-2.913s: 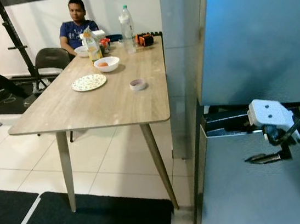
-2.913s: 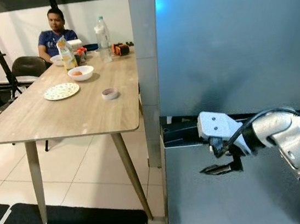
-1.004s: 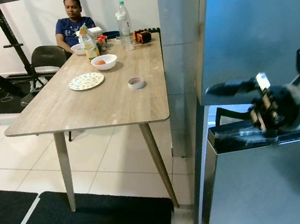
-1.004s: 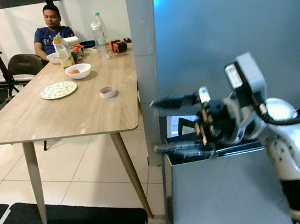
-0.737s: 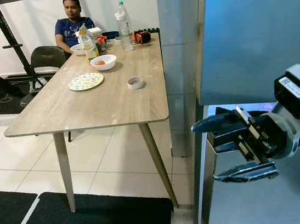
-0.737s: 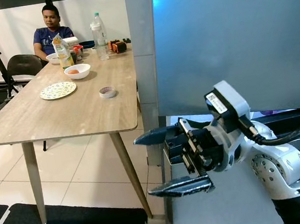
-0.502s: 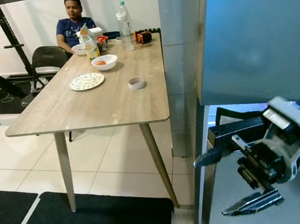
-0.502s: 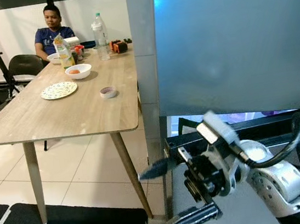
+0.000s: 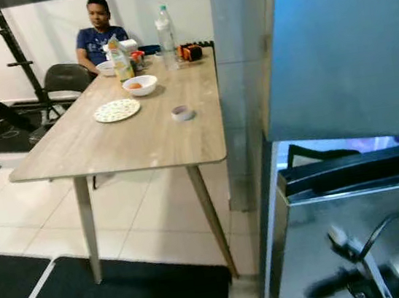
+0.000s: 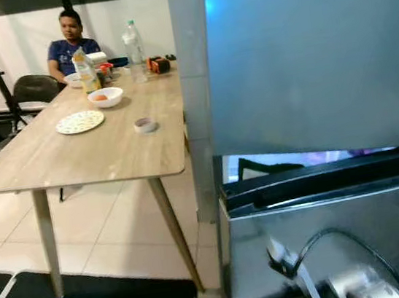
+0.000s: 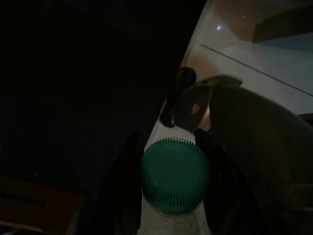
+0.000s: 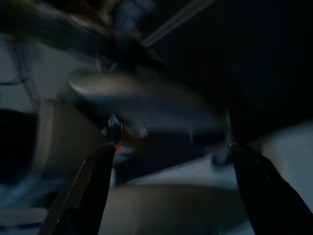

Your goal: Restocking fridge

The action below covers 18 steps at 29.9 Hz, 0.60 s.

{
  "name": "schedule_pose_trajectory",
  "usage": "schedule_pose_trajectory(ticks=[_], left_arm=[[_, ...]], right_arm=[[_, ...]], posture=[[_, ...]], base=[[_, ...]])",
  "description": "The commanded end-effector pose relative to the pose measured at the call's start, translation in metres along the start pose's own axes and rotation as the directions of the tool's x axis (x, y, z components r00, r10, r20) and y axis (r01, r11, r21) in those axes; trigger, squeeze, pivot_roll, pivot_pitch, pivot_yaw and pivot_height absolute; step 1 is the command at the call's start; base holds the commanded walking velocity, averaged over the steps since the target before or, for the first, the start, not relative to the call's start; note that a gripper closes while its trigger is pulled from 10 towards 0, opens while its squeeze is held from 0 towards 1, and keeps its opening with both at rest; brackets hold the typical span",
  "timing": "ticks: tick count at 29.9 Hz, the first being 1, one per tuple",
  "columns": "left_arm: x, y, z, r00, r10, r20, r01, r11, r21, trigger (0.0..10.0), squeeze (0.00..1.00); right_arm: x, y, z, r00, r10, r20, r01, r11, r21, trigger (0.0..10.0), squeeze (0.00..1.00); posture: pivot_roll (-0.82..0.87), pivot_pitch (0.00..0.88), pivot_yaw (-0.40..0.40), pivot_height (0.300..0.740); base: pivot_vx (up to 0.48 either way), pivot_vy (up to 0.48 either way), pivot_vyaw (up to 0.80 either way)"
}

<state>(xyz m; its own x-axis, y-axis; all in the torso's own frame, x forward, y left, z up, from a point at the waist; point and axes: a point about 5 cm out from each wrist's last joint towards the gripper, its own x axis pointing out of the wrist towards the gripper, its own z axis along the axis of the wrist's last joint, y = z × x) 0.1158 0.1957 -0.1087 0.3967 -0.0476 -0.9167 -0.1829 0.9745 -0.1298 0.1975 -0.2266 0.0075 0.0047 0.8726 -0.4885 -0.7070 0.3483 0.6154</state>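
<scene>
our left gripper (image 11: pixel 168 183) is clamped on a bottle with a green cap (image 11: pixel 175 175), held low in the dark; our right gripper (image 12: pixel 166 188) hangs low before the fridge (image 9: pixel 341 49), fingers spread wide and empty. the lower drawer (image 9: pixel 357 172) stands only slightly ajar (we judge too narrow), so the bottle could knock its edge or slip.

Home dining area, steel fridge (image 9: pixel 357 231), wooden table (image 9: pixel 131 132) (bowls, bottle), seated person (image 9: pixel 99 31)
</scene>
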Motion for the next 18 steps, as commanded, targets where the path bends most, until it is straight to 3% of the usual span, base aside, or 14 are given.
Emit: schedule_pose_trajectory(ticks=[1, 2, 4, 5, 7, 8, 10, 11, 13, 14, 16, 17, 18], left_arm=[[0.000, 0.001, 0.001, 1.000, 0.005, 0.002, -0.005, 1.000, -0.011, 10.0, 0.00], [0.000, 0.001, 0.001, 1.000, 0.005, 0.002, -0.005, 1.000, -0.011, 10.0, 0.00], [0.000, 0.002, 0.001, 1.000, 0.007, 0.001, -0.007, 1.000, -0.011, 10.0, 0.00], [0.000, 0.002, 0.001, 1.000, 0.007, 0.001, -0.007, 1.000, -0.011, 10.0, 0.00], [0.000, 0.002, 0.001, 1.000, 0.014, 0.001, -0.014, 1.000, -0.007, 10.0, 0.00], [0.000, 0.002, 0.001, 1.000, 0.014, 0.001, -0.014, 1.000, -0.007, 10.0, 0.00], [0.000, 0.003, 0.001, 1.000, 0.022, 0.004, -0.022, 1.000, -0.008, 10.0, 0.00], [0.000, 0.003, 0.001, 1.000, 0.022, 0.004, -0.022, 1.000, -0.008, 10.0, 0.00], [0.000, 0.003, 0.001, 1.000, 0.029, 0.007, -0.029, 1.000, -0.007, 10.0, 0.00], [0.000, 0.003, 0.001, 1.000, 0.029, 0.007, -0.029, 1.000, -0.007, 10.0, 0.00], [-0.001, 0.004, 0.001, 0.999, 0.036, 0.008, -0.036, 0.999, -0.008, 10.0, 0.00], [-0.001, 0.004, 0.001, 0.999, 0.036, 0.008, -0.036, 0.999, -0.008, 10.0, 0.00], [-0.001, 0.004, 0.000, 0.999, 0.041, 0.010, -0.041, 0.999, -0.009, 10.0, 0.00]], right_arm=[[0.001, -0.005, -0.012, 0.998, -0.068, -0.018, 0.068, 0.997, 0.033, 10.0, 0.00], [0.001, -0.005, -0.012, 0.998, -0.068, -0.018, 0.068, 0.997, 0.033, 10.0, 0.00], [0.007, -0.006, -0.037, 0.990, -0.135, -0.040, 0.140, 0.979, 0.149, 10.0, 0.00], [0.007, -0.006, -0.037, 0.990, -0.135, -0.040, 0.140, 0.979, 0.149, 10.0, 0.00], [0.011, -0.012, -0.067, 0.943, -0.317, -0.098, 0.332, 0.909, 0.254, 10.0, 0.00], [0.011, -0.012, -0.067, 0.943, -0.317, -0.098, 0.332, 0.909, 0.254, 10.0, 0.00], [0.011, -0.019, -0.088, 0.829, -0.527, -0.185, 0.559, 0.783, 0.274, 10.0, 0.00], [0.011, -0.019, -0.088, 0.829, -0.527, -0.185, 0.559, 0.783, 0.274, 10.0, 0.00], [0.009, -0.022, -0.101, 0.735, -0.637, -0.234, 0.677, 0.670, 0.303, 10.0, 0.00], [0.009, -0.022, -0.101, 0.735, -0.637, -0.234, 0.677, 0.670, 0.303, 10.0, 0.00], [0.009, -0.021, -0.109, 0.689, -0.672, -0.273, 0.723, 0.614, 0.315, 10.0, 0.00], [0.009, -0.021, -0.109, 0.689, -0.672, -0.273, 0.723, 0.614, 0.315, 10.0, 0.00], [0.010, -0.020, -0.115, 0.634, -0.703, -0.322, 0.773, 0.575, 0.268, 10.0, 0.00]], posture=[[-0.10, 0.000, 0.011, 0.740], [-0.10, 0.000, 0.011, 0.740], [-0.10, 0.000, 0.011, 0.740], [-0.10, 0.000, 0.011, 0.740], [-0.10, 0.000, 0.019, 0.740], [-0.10, 0.000, 0.019, 0.740], [-0.10, 0.000, 0.020, 0.740], [-0.10, 0.000, 0.020, 0.740], [-0.10, 0.000, 0.019, 0.740], [-0.10, 0.000, 0.019, 0.740], [-0.10, 0.000, 0.019, 0.740], [-0.10, 0.000, 0.019, 0.740], [-0.10, 0.000, 0.014, 0.740]], base=[[0.000, 0.000, 0.00], [0.000, 0.000, 0.00], [0.000, 0.000, 0.00], [0.000, 0.000, 0.00], [0.000, 0.000, 0.00], [0.000, 0.000, 0.00], [0.000, 0.000, 0.00], [0.000, 0.000, 0.00], [0.000, 0.000, 0.00], [0.000, 0.000, 0.00], [0.000, 0.000, 0.00], [0.000, 0.000, 0.00], [0.000, 0.000, 0.00]])
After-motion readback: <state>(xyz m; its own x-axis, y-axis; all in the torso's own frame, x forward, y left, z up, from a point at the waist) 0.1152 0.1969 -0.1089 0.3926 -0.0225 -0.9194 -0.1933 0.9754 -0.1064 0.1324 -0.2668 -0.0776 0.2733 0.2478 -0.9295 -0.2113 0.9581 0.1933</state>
